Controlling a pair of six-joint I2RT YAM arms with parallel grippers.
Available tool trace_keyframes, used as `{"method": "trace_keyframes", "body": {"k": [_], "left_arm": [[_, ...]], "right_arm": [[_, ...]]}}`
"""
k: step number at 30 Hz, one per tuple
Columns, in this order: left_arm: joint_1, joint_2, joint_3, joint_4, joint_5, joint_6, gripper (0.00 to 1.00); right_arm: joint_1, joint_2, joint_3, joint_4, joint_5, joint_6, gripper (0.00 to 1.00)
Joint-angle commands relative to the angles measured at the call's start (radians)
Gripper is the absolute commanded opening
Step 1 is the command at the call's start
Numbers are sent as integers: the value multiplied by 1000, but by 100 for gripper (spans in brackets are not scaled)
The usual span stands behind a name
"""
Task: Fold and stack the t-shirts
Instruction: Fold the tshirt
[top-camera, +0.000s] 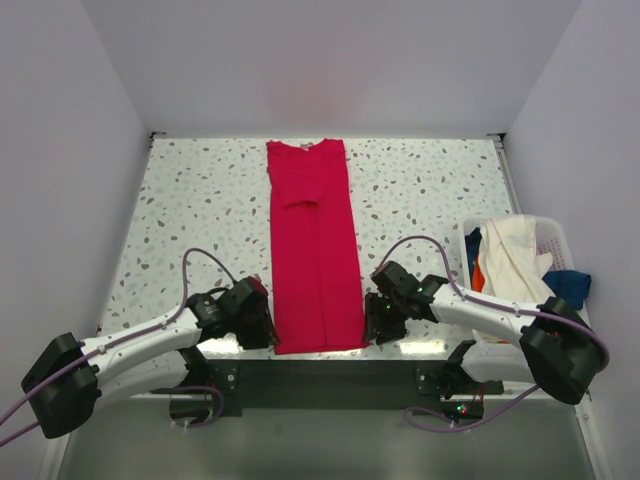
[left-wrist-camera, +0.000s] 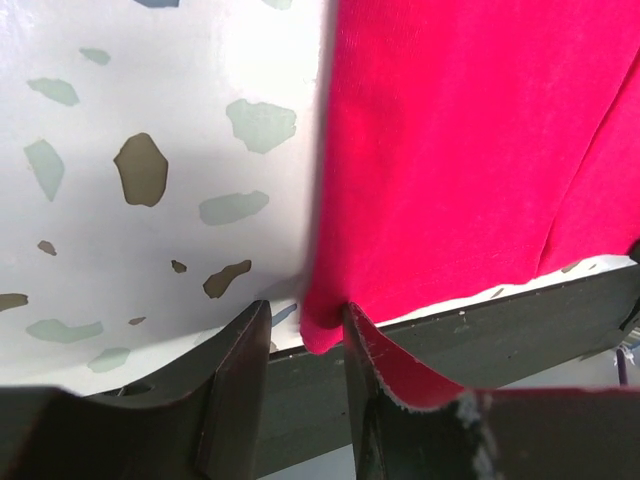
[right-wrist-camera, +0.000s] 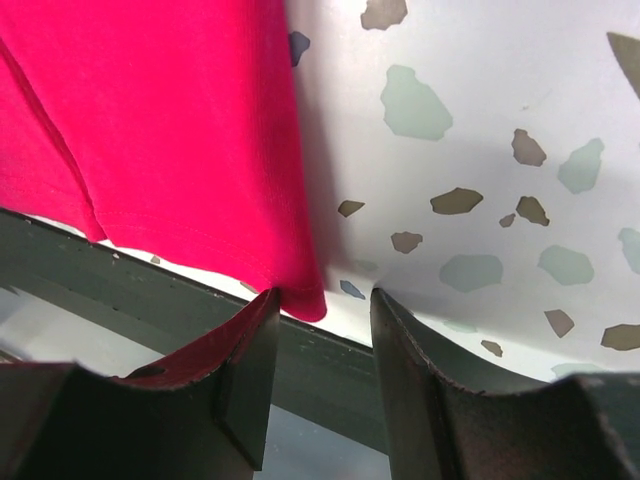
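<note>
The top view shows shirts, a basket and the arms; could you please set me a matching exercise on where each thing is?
Things:
1. red t-shirt
2. cream-white t-shirt
3. left gripper
4. basket

Places or states:
A. draped on top of the other shirts in a container
B. jaws apart at the near left corner of a flat shirt
C. lying in a long narrow strip down the middle of the table
D. standing at the right edge of the table

Pairs: 1-C, 2-A, 3-B, 4-D
</note>
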Motion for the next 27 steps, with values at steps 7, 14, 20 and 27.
{"method": "trace_keyframes", "body": {"k": [7,14,20,27], "left_arm": [[-19,22,-61,-14,22,-24,37],[-48,44,-65,3,28,-35,35],[-48,50,-58,47,34,-18,22],[-47,77,68,73,-19,45,7]], "right_arm": [[3,35,-32,83,-44,15,39],[1,30,-25,77,-45,20,34],[3,26,-25,80,-47,24,19],[1,-6,45,36,-19,4,4]]}}
